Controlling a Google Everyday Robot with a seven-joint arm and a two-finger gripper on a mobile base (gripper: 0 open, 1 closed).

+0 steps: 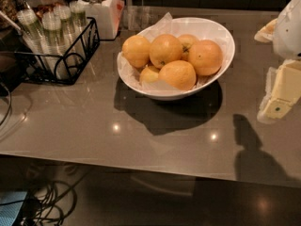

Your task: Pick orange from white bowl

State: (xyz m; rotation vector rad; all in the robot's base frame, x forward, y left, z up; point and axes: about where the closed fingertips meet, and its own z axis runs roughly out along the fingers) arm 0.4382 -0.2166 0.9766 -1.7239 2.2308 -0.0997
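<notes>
The white bowl (221, 34) sits on the grey counter at the upper middle, lined with crumpled white paper. It holds several round fruits. The orange (204, 57) lies at the bowl's right side, deeper in colour than the paler yellow-orange fruits beside it. A small yellowish fruit (149, 73) lies at the bowl's front left. My gripper (276, 98) is at the right edge of the view, to the right of the bowl and apart from it, hanging above the counter. It holds nothing that I can see.
A black wire rack (61, 51) with several plastic-capped cups stands at the back left. A white lidded jar (101, 8) stands behind it. Cables (51, 206) lie on the floor below the counter's front edge.
</notes>
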